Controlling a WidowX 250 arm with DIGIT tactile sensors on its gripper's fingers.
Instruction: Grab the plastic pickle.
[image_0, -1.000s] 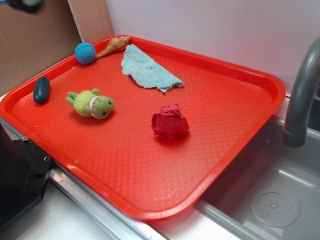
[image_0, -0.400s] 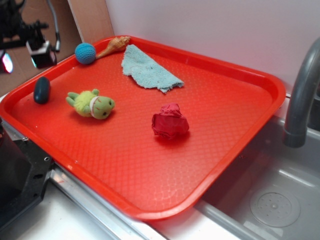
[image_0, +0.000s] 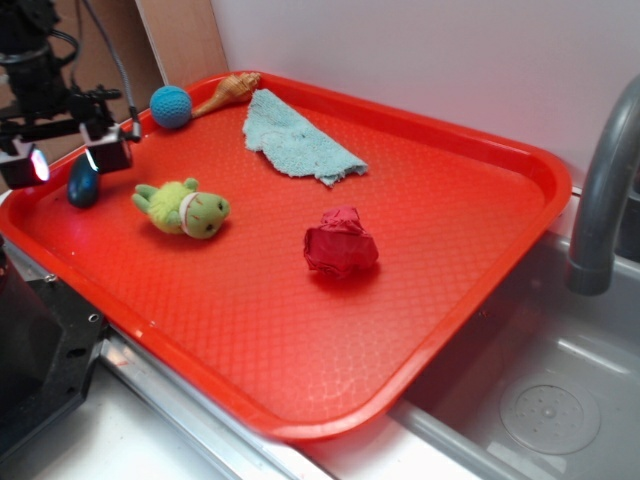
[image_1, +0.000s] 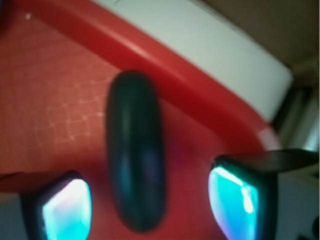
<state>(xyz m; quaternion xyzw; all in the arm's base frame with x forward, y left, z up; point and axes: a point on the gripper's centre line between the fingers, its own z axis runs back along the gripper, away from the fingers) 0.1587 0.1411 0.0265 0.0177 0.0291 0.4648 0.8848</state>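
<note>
With its fingers spread wide on either side, the tool (image_1: 150, 200) hung above the pickle (image_1: 136, 152) near the tray's (image_0: 480, 140) left edge; smooth, hard and probably slippery, it looked best pinched across its middle.

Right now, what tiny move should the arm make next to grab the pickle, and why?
Probably lower straight down a little, then close. The wrist view shows the plastic pickle lying centred between the open fingers, and the gripper seems to hover above it near the tray's rim.
</note>
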